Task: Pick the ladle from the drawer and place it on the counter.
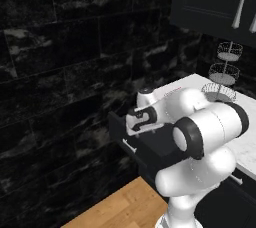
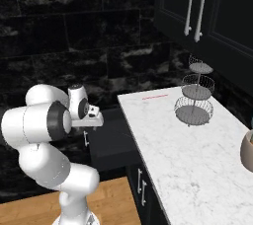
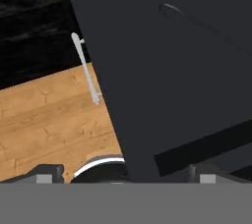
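**Ladle lies in the open drawer under my hand**

The ladle (image 3: 197, 20), a thin dark long-handled utensil that barely stands out from the black floor beneath it, lies inside the wide, shallow black box drawer (image 3: 162, 80). In the hand view its small rounded bowl sits toward the upper middle and its handle runs off toward the right. I cannot make out more of its shape than that.

The drawer stands pulled out from the black cabinets, its flat black front carrying a small silver bar handle (image 3: 84, 68) that hangs over the light wooden plank floor (image 3: 49, 120). From the left base view the drawer (image 1: 150, 144) juts toward the dark veined stone wall (image 1: 55, 72).

My gripper (image 1: 142, 122) hovers above the drawer's open box, pointing down into it, clear of the ladle. My two dark finger tips sit at the far corners of the hand view, well apart, so my jaws are spread wide and hold nothing.

The white marble counter (image 2: 183, 155) with faint grey veining stretches away beside the drawer. A three-tier wire basket stand (image 2: 195, 95) rests on it, and tall black cabinet doors with long silver handles (image 2: 195, 7) hang above.
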You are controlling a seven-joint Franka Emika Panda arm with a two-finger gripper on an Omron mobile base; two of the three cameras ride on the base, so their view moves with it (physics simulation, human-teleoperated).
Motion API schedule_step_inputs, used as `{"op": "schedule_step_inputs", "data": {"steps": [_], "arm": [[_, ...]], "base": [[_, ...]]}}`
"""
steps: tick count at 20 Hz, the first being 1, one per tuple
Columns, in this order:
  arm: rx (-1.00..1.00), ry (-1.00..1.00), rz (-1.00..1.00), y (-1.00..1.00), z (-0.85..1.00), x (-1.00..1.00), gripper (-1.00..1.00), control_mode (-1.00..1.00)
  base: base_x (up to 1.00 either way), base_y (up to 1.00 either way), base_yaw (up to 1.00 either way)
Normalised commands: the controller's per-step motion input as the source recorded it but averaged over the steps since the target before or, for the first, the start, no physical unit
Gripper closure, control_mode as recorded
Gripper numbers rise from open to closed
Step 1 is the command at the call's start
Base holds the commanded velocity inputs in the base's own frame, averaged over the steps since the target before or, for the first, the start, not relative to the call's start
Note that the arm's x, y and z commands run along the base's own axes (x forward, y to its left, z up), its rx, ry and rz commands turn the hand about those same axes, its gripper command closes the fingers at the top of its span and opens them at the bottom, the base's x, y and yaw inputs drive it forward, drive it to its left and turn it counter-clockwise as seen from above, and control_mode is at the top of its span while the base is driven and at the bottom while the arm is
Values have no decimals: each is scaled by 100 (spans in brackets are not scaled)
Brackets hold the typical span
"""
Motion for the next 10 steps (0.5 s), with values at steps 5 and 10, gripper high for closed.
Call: {"op": "schedule_step_inputs", "data": {"steps": [5,10], "arm": [[1,2,-6,3,-30,17,-100,-100],[2,2,0,1,-61,0,-100,-100]], "base": [[0,0,0],[0,0,0]]}}
